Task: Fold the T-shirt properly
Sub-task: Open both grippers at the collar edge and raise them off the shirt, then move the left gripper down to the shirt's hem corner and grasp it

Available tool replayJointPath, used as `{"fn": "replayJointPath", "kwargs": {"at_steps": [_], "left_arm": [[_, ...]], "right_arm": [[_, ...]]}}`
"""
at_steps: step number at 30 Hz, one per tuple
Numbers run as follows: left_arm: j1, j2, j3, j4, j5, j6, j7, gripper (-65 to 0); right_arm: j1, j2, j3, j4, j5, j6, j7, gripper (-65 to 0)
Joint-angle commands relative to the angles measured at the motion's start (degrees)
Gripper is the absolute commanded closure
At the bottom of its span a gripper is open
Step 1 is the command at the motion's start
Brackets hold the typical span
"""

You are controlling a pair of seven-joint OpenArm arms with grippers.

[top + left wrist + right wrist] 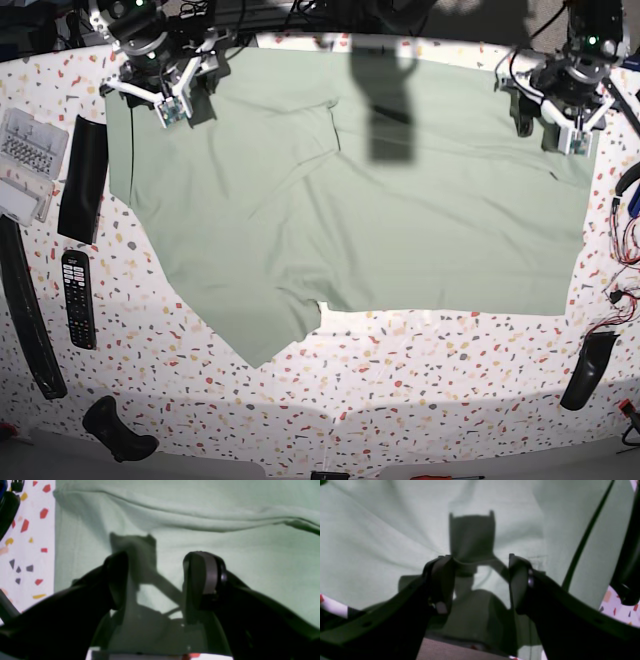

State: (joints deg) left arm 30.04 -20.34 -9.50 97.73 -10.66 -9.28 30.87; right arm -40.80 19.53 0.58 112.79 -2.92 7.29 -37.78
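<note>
The T-shirt (pixel 370 200) is spread flat across the speckled table (pixel 420 390), ready for a first fold. Above its far corners the left gripper (pixel 563 128) and right gripper (pixel 170 95) are held partly open, nothing grasped, presumably poised to pinch cloth.

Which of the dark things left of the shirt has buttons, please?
The remote control, the short one with rows of buttons; the flat black strip above it is plain.

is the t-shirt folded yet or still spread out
Mostly spread out: the T-shirt lies flat across the table, with one sleeve sticking out at the front; only a small flap near its top looks turned over.
</note>
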Motion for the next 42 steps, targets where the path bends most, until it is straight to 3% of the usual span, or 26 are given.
{"fn": "replayJointPath", "kwargs": {"at_steps": [1,13,22,27,31,42], "left_arm": [[0.1,-0.5,-0.2,0.2,1.7,0.9,3.0,-36.0],[0.0,-1.6,-0.2,5.0,1.7,0.9,7.1,-36.0],[0.4,-2.9,-0.2,5.0,2.3,0.9,9.3,-36.0],[0.4,-2.9,-0.2,5.0,2.3,0.9,9.6,-36.0],[0.3,-2.9,-0.2,6.1,2.3,0.9,8.9,-36.0],[0.2,-2.9,-0.2,20.8,2.4,0.9,7.7,-36.0]], "right_arm": [[-0.3,0.3,0.6,0.7,-0.7,-0.5,0.5,-32.9],[-0.2,0.5,2.1,0.7,-1.8,-4.8,0.1,-32.9],[-0.2,0.5,2.2,0.7,-9.1,-10.9,-2.9,-32.9],[-0.2,0.5,2.5,0.8,-9.6,-13.0,-1.4,-32.9],[-0.2,0.5,2.5,3.4,-14.6,-16.3,-1.5,-32.9],[-0.2,0.5,2.5,15.5,-17.6,-16.8,-3.8,-32.9]]}}
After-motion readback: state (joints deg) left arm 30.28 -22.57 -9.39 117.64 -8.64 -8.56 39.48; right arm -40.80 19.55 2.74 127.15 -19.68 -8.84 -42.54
